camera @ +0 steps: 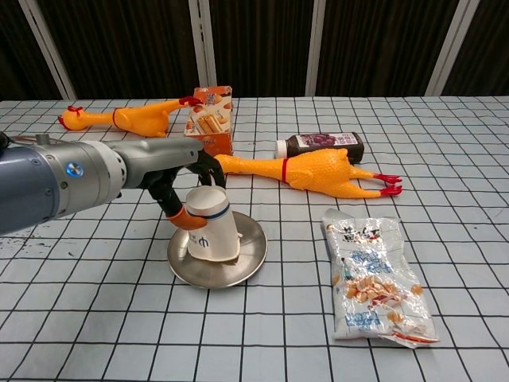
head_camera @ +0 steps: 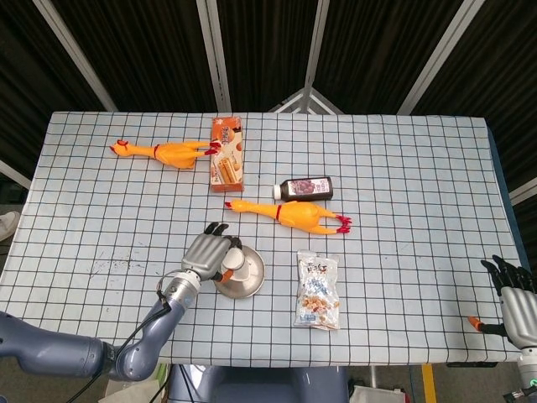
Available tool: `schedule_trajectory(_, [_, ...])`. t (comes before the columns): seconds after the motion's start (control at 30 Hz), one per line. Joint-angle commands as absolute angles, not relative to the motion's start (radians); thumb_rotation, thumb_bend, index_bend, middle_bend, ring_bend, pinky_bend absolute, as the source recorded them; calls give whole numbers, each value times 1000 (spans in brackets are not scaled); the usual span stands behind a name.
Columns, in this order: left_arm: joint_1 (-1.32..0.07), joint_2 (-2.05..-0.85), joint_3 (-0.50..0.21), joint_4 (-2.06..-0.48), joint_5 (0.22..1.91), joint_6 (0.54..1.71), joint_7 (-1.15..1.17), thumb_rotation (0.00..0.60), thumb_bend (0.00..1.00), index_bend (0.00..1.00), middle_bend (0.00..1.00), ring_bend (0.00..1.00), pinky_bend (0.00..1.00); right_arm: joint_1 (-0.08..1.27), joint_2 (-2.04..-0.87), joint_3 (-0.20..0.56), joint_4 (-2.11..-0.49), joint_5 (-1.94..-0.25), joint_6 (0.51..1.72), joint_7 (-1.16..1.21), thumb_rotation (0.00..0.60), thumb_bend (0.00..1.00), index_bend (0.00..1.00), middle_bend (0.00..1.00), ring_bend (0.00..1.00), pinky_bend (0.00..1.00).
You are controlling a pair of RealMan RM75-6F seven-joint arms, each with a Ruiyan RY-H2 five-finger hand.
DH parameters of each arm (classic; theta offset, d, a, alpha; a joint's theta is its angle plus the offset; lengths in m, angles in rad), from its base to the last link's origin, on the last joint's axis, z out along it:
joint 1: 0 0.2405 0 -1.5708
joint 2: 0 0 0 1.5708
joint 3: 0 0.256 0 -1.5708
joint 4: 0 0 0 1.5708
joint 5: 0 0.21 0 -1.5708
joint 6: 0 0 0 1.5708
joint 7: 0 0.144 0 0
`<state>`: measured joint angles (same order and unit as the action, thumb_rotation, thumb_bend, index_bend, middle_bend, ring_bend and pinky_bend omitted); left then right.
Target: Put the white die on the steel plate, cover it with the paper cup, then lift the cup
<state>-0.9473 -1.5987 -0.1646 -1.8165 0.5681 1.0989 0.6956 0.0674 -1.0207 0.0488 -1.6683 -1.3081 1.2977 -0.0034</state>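
Both hands show: the left hand (camera: 189,195) grips the inverted paper cup (camera: 213,227) on the steel plate (camera: 246,267) (the white die cannot be seen), while the right hand (head_camera: 514,294) hangs off the table's edge, fingers spread, holding nothing.

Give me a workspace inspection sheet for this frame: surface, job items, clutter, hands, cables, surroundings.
Surface: table with grid-checked cloth.
Job items: paper cup upside down, slightly tilted, on steel plate; white die not visible.
Clutter: two rubber chickens, snack box, dark bottle, snack bag.
Hands: left hand holds the cup; right hand idle at the table's right edge, fingers apart.
Cables: cable along left forearm.
Surroundings: dark slatted walls, metal struts.
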Motion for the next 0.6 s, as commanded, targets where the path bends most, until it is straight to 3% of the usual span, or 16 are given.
schedule_trajectory(0.03, [-954,-1584,-174,-1842,513,1040,656,600,462,448,342,72,0,67,-1020,49,-1670,-1308,1299,-3,600,124,133,46,52,0])
schedule_trajectory(0.3, [-979,-1604,-159,-1828,501,1124,720,600,462,447,346,72,0,67,-1019,48,-1670,-1307,1297,-3,600,124,133,45,52,0])
schedule_trajectory(0.47, [-968,-1597,-181,-1838,477,1076,656,600,462,447,346,72,0,67,-1019,48,-1673,-1305,1296,-5,600,124,133,45,52,0])
schedule_trajectory(0.6, [-986,-1621,-124,-1784,567,1176,763,600,462,453,347,72,0,67,-1018,48,-1673,-1305,1298,-5,600,124,133,45,52,0])
